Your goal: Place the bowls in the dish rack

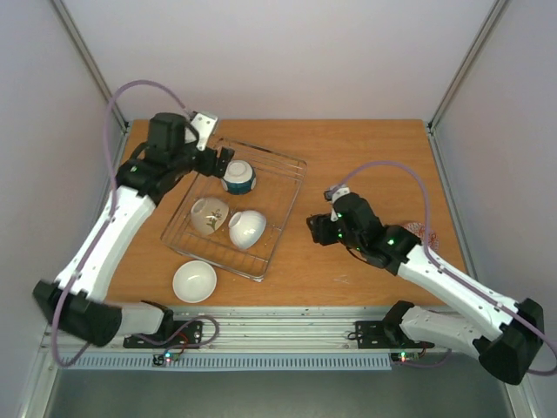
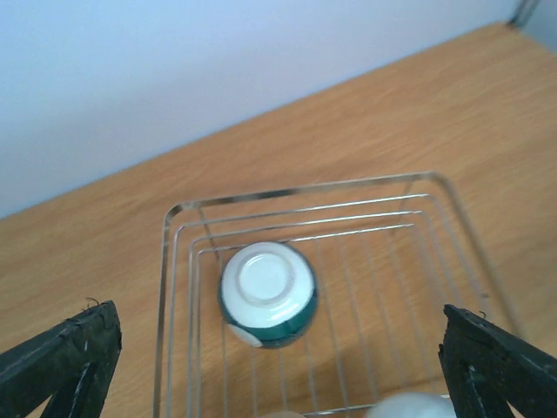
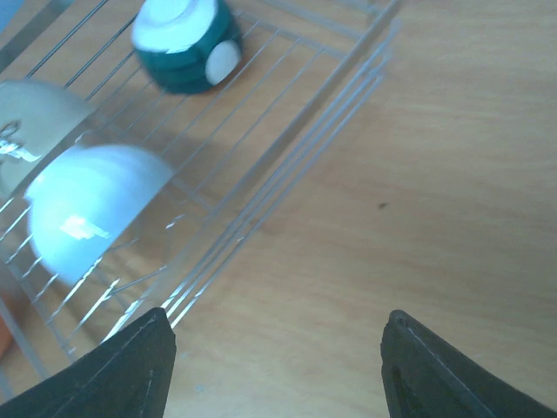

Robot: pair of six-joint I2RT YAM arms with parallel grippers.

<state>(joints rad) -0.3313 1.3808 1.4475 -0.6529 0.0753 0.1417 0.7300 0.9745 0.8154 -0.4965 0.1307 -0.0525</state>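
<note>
The dish rack [image 1: 288, 207] lies on the table left of centre. It holds a teal-banded bowl [image 1: 238, 177] upside down at the far end, a sprig-motif bowl [image 1: 209, 215] and a white bowl [image 1: 246, 228] on their sides. Another white bowl [image 1: 194, 280] sits upright on the table by the rack's near corner. My left gripper [image 1: 224, 161] is open and empty high above the rack's far end [image 2: 296, 192], well clear of the teal-banded bowl. My right gripper [image 1: 315, 228] is open and empty over bare table right of the rack [image 3: 287, 157]; the white bowl [image 3: 87, 209] and the teal-banded bowl [image 3: 183, 39] show in its view.
A small patterned object [image 1: 418, 231], partly hidden behind my right forearm, lies near the table's right edge. Pale walls close the table at the back and both sides. A metal rail runs along the near edge.
</note>
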